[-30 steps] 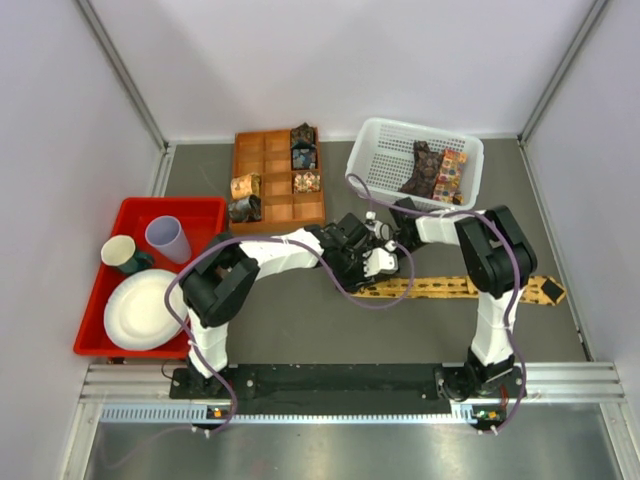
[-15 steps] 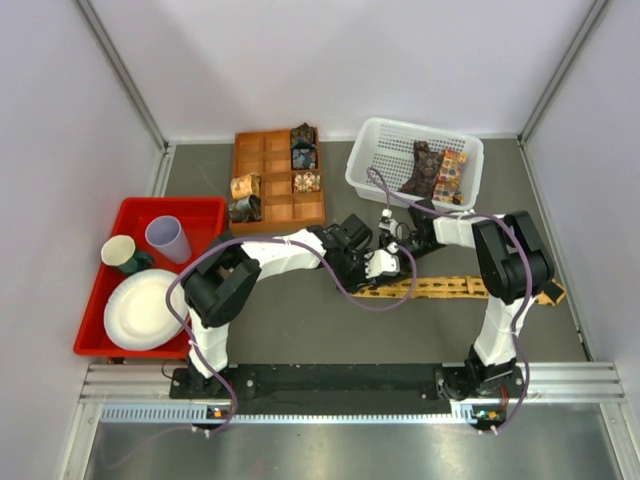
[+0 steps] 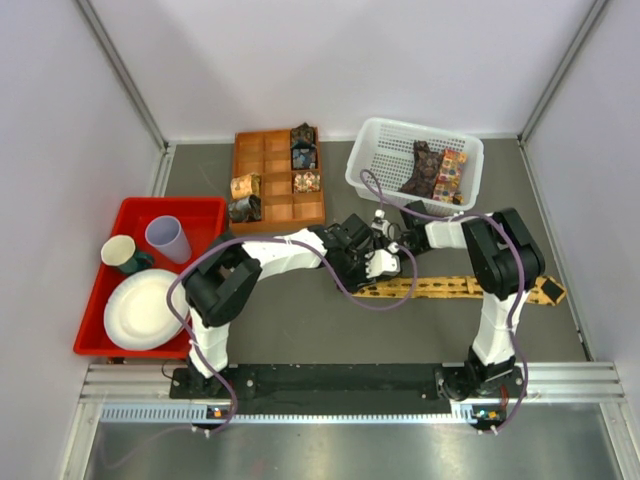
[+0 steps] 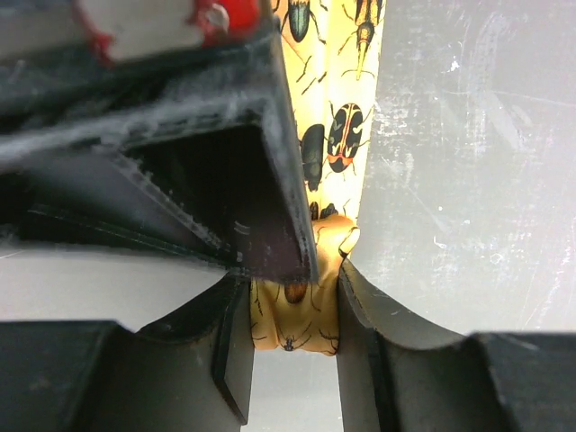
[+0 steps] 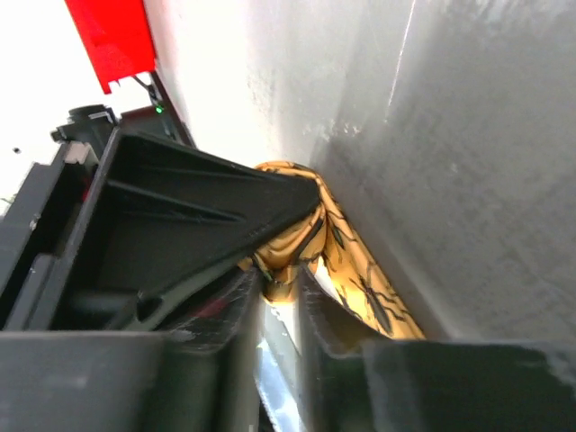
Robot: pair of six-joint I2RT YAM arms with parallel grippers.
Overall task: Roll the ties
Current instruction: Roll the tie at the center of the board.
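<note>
The long golden-yellow fabric necktie (image 3: 450, 287) with dark beetle markings lies flat on the grey desk (image 3: 300, 330), on the near side of the white plastic mesh basket (image 3: 372, 135). Its left end, in front of the basket's left corner, is folded into a small bunch (image 4: 301, 306). The left jaws pinch this bunch, and the right jaws are pressed on the same bunch from the opposite side. More patterned ties (image 3: 435, 170) lie inside the basket
</note>
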